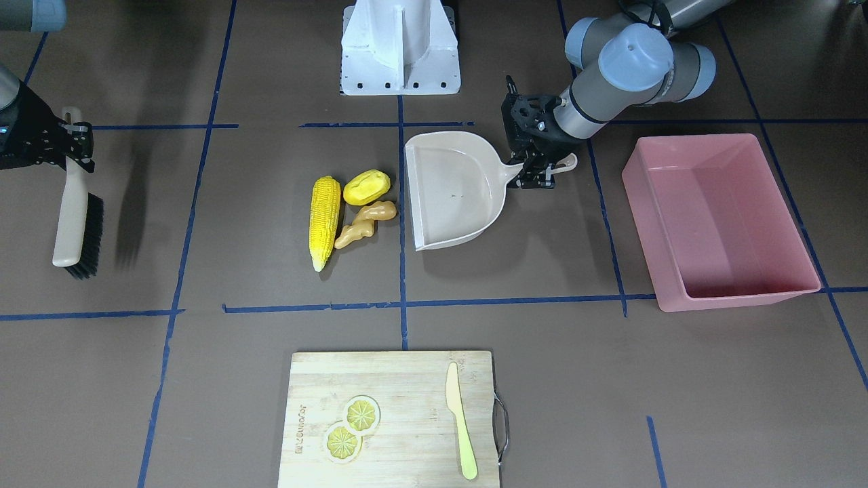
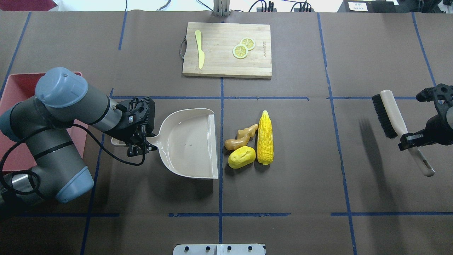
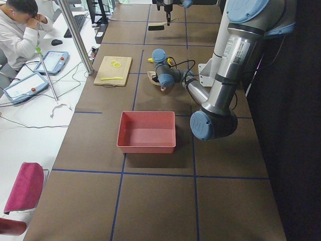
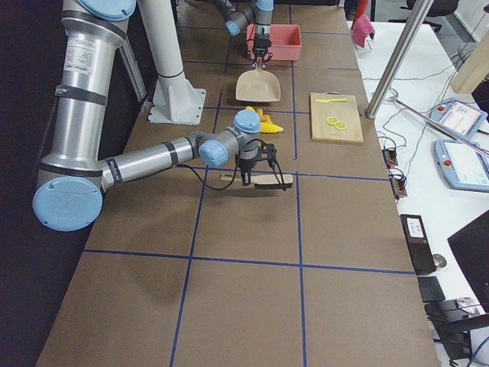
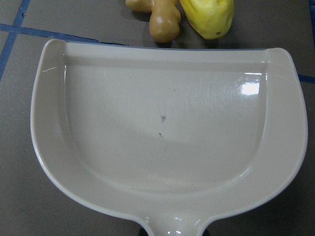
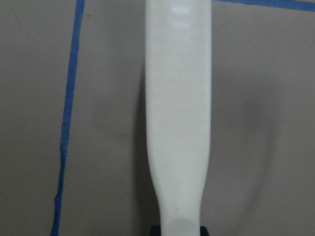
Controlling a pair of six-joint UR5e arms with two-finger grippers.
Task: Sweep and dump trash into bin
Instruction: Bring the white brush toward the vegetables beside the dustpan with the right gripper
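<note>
Sweeping should work best if the right gripper (image 2: 412, 140), clamped on the brush (image 2: 389, 113), lands beyond the corn cob (image 2: 265, 138) and drags it, potato (image 2: 241, 157) and ginger root (image 2: 242, 137) into the adjacent dustpan (image 2: 187, 141) gripped flat by the left gripper (image 2: 141, 147), bin (image 1: 732, 230) beyond.

Lemon slices (image 1: 361, 414) and knife (image 1: 460, 423) on cutting board (image 1: 400, 379)

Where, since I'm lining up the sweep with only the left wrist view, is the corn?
Observer: The corn lies just past the ginger and potato, on their side away from the dustpan.
Operator: And the brush?
Observer: The right gripper holds the brush by its handle, well beyond the corn, touching none of the three.
Operator: Bin ready?
Observer: The bin sits empty, past the left gripper on the dustpan's handle side.
</note>
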